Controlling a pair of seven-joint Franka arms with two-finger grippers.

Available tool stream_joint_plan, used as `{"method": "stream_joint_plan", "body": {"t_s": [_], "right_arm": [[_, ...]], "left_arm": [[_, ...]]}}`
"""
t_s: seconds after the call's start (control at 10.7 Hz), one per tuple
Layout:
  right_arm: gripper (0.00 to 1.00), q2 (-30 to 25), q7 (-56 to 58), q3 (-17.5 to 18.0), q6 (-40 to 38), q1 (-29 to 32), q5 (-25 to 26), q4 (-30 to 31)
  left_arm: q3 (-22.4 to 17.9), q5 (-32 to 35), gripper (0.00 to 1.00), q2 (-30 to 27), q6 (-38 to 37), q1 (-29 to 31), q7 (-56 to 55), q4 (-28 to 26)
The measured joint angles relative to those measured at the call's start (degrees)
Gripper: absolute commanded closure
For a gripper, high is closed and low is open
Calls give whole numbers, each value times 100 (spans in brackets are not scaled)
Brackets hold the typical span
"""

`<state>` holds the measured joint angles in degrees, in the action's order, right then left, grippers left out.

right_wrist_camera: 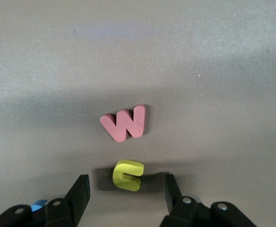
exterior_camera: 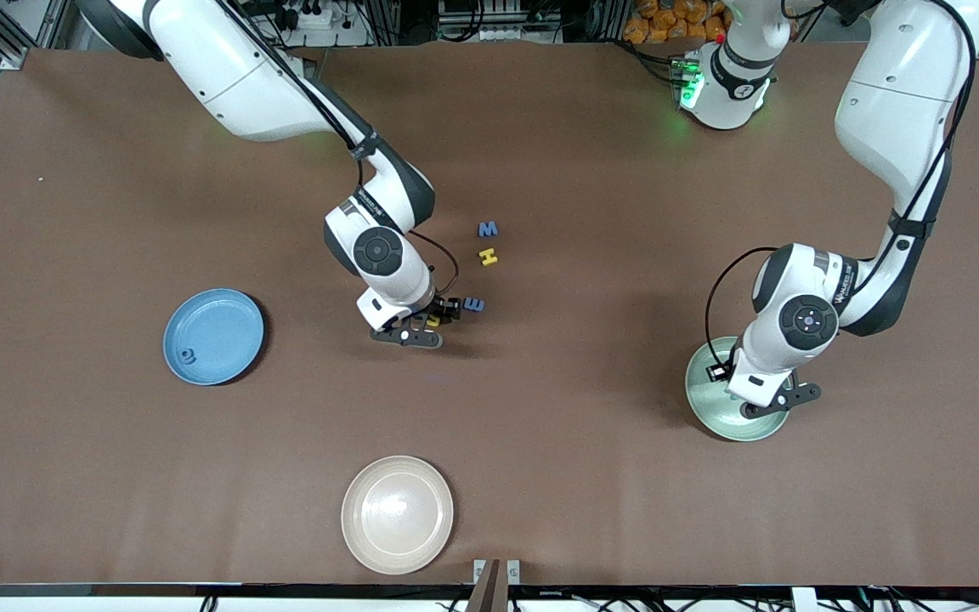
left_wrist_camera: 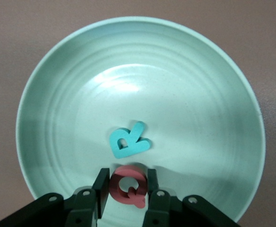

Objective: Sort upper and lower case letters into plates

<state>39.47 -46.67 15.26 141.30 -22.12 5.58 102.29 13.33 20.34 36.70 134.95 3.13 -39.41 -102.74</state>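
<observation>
My left gripper [left_wrist_camera: 127, 177] hangs over the pale mint green plate [left_wrist_camera: 199, 94], shut on a red Q [left_wrist_camera: 128, 188]. A teal R [left_wrist_camera: 128, 140] lies flat in that plate. At the table's middle my right gripper [right_wrist_camera: 126, 182] is down at the table and open. A yellow c [right_wrist_camera: 127, 175] lies between its fingers with a gap on each side. A red w [right_wrist_camera: 125, 123] lies just past the c. The sky blue plate [exterior_camera: 226, 314] sits toward the right arm's end and holds one small blue letter [exterior_camera: 190, 356].
A blue E [exterior_camera: 474, 304] lies beside my right gripper [exterior_camera: 434, 323]. A yellow H [exterior_camera: 488, 256] and a blue M [exterior_camera: 488, 229] lie farther from the front camera. A cream-beige plate [exterior_camera: 397, 513] sits near the table's front edge.
</observation>
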Motion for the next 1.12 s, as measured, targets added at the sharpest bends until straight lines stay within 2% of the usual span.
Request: {"method": "stream_joint_plan", "body": {"t_s": [0.37, 0.66, 0.94, 1.12], "right_arm": [[29, 33, 0, 0, 1, -6, 1, -46], [39, 89, 0, -1, 3, -19, 7, -76], [52, 103, -1, -2, 5, -21, 7, -126], [54, 100, -1, -10, -10, -19, 9, -140]], "left_arm": [[146, 10, 0, -112, -83, -12, 45, 52], [731, 9, 0, -441, -552, -17, -177, -72], [1379, 9, 0, -827, -627, -28, -957, -514], [1787, 9, 0, -850, -626, -35, -1558, -604]]}}
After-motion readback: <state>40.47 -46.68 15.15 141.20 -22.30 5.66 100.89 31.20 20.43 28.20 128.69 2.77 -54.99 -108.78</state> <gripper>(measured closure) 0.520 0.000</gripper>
